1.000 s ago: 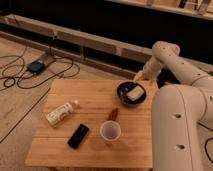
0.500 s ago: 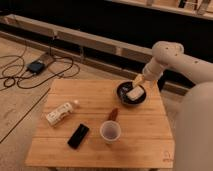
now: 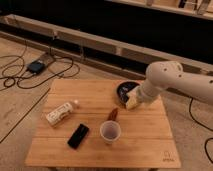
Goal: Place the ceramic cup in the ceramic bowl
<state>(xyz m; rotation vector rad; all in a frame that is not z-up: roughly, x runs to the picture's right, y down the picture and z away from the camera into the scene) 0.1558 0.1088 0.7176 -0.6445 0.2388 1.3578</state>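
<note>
The ceramic cup (image 3: pixel 110 131) is pale pinkish-white with a darker inside. It stands upright on the wooden table (image 3: pixel 145 145), near the front middle. The ceramic bowl (image 3: pixel 125 88) is dark and shallow and sits at the table's back right. My gripper (image 3: pixel 132 99) comes in from the right on a white arm (image 3: pixel 170 80) and hangs over the bowl's front edge, covering part of it. The gripper is well apart from the cup, which stands in front of it and to its left.
A white plastic bottle (image 3: pixel 61 112) lies on its side at the table's left. A flat black object (image 3: pixel 78 135) lies left of the cup. A small brown object (image 3: pixel 114 114) lies between cup and bowl. Cables and a dark box (image 3: pixel 36 66) are on the floor to the left.
My gripper has moved from above the bowl's back right toward its front edge. The bulky arm section at the right foreground has left the view. The table's objects have not moved.
</note>
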